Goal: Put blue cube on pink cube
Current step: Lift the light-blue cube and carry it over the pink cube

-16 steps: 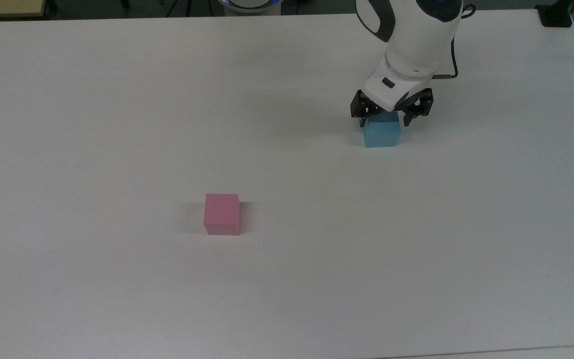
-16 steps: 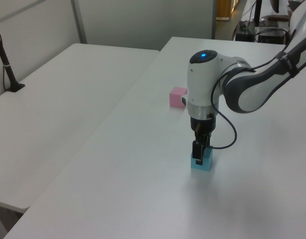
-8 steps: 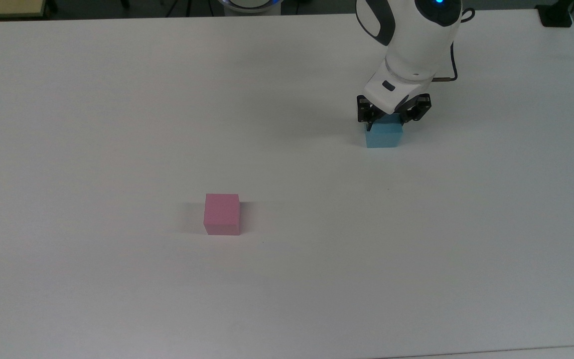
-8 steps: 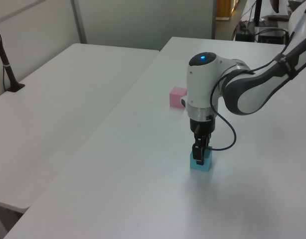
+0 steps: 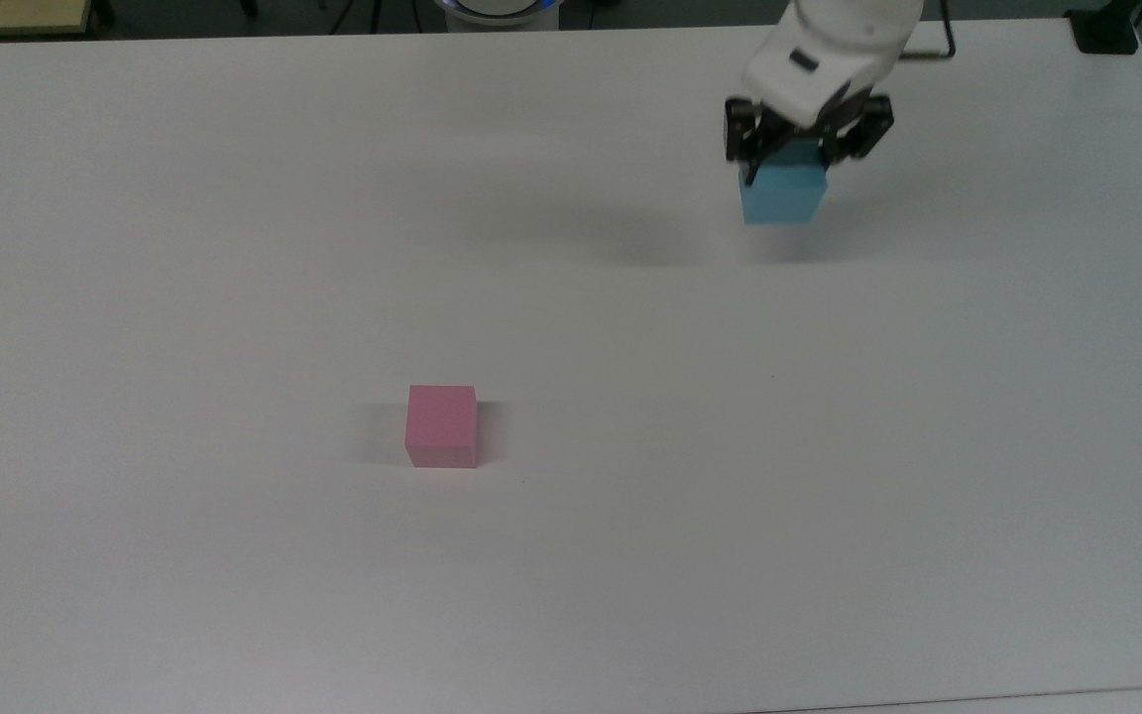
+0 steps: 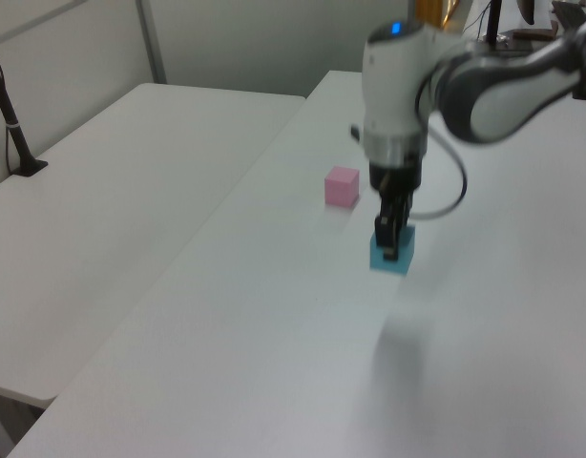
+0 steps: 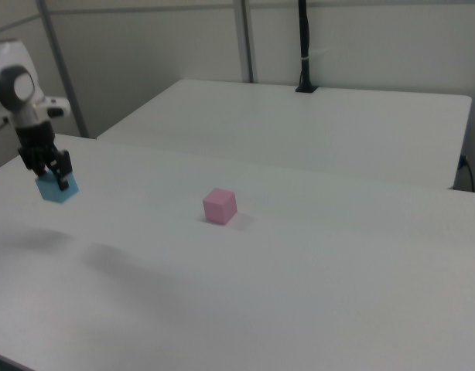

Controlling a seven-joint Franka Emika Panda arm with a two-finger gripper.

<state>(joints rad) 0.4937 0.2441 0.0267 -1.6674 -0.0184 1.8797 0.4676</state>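
The pink cube point(image 5: 442, 425) is sitting alone on the white bench point(image 5: 234, 248). Well beyond it, toward the top view's upper right, the tool point(image 5: 799, 149) is pinching the blue cube point(image 5: 782, 195) clear of the bench. Carry step; next, travelling over pink and lowering squarely.

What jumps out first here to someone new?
The gripper holding the blue cube in the air above the white table, near the top view's upper right, its shadow cast below. Next, the pink cube sitting alone on the table, toward the top view's lower left of the gripper.
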